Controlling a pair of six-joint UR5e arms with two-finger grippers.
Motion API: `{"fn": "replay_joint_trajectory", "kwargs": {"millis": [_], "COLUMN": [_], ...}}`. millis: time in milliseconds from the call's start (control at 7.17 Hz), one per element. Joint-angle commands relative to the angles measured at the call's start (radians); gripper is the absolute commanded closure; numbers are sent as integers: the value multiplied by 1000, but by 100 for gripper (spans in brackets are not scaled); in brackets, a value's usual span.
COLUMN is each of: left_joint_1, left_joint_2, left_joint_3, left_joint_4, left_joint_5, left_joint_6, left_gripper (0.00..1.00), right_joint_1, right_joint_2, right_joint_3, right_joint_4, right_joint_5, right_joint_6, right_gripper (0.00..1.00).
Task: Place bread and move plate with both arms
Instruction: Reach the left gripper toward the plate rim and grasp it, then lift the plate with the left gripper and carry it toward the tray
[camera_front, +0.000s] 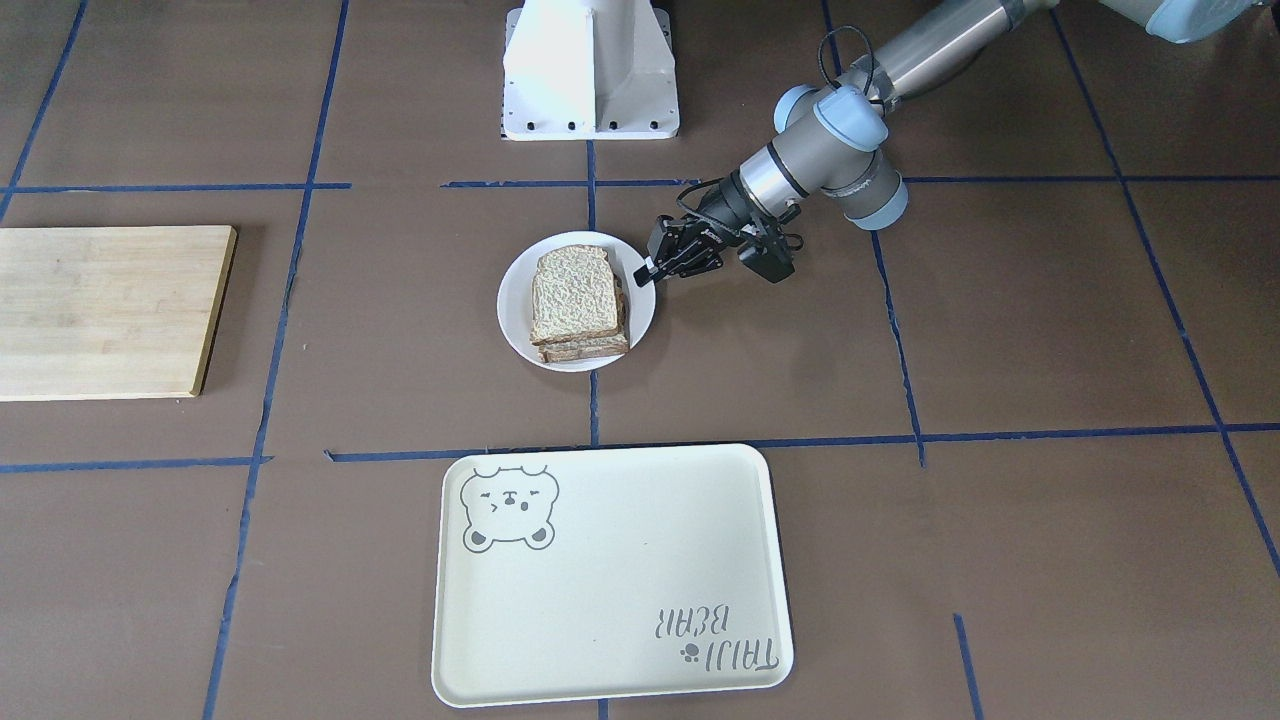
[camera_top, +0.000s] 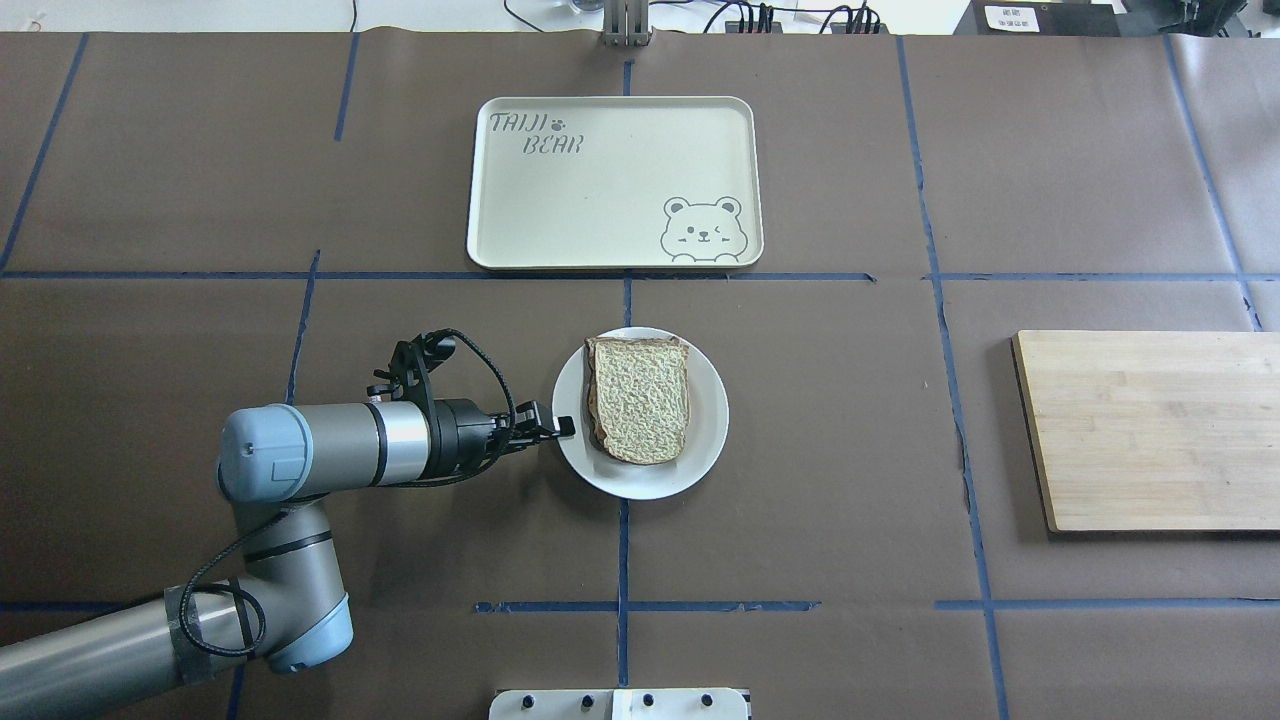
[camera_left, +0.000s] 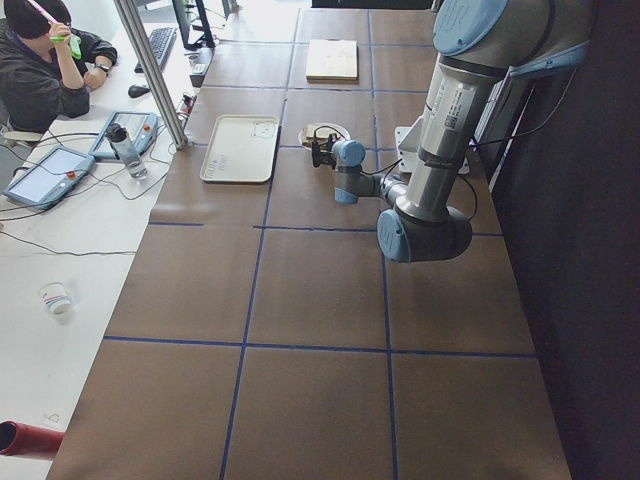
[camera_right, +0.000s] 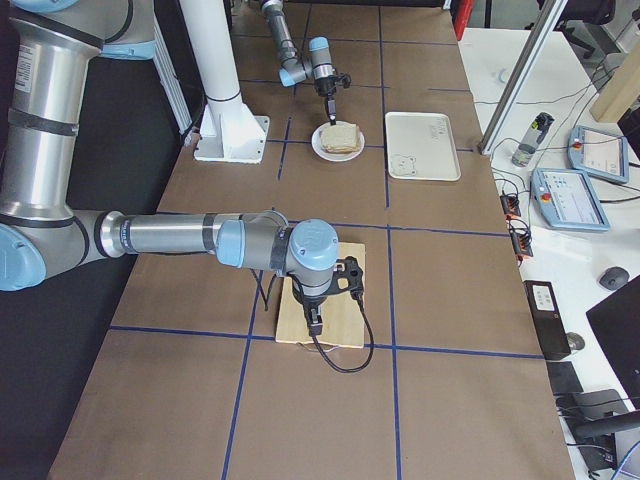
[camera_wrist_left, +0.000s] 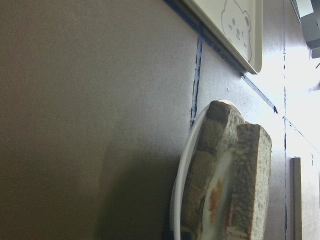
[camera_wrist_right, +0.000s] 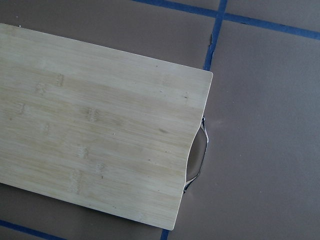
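The pale tan bread lies on top of a darker slice with egg on the small white plate, which sits flat on the table. In the overhead view the bread and plate are at the centre. My left gripper is turned on its side at the plate's near-left rim, and one fingertip overlaps the rim. It is clamped on the rim. The left wrist view shows the plate rim and bread close up. My right gripper hangs over the cutting board; I cannot tell its state.
A cream bear tray lies beyond the plate, on the far side from me. A bamboo cutting board lies at my right, also in the right wrist view. The white pedestal stands at the table's near edge.
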Motion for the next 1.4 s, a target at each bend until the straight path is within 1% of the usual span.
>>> {"fn": "replay_joint_trajectory", "kwargs": {"millis": [0, 140, 279, 558, 698, 837, 1116, 1256], "left_joint_1": [-24, -46, -79, -136, -182, -225, -329, -362], "left_joint_2": [-4, -10, -23, -53, -106, -188, -361, -409], "left_joint_3": [-1, -1, -1, 18, 85, 211, 469, 564], "left_joint_4": [-89, -123, -139, -141, -141, -141, -137, -139], "left_joint_5": [1, 1, 1, 54, 57, 57, 57, 57], "left_joint_6": [-137, -161, -243, -349, -432, -460, -599, -629], "left_gripper": [98, 100, 100, 100, 100, 100, 100, 100], "right_joint_1": [0, 0, 0, 0, 0, 0, 0, 0], "right_joint_2": [0, 1, 1, 1, 1, 3, 3, 3], "right_joint_3": [0, 0, 0, 0, 0, 0, 0, 0], "right_joint_4": [0, 0, 0, 0, 0, 0, 0, 0], "right_joint_5": [0, 0, 0, 0, 0, 0, 0, 0], "right_joint_6": [0, 0, 0, 0, 0, 0, 0, 0], "right_gripper": [0, 0, 0, 0, 0, 0, 0, 0]}}
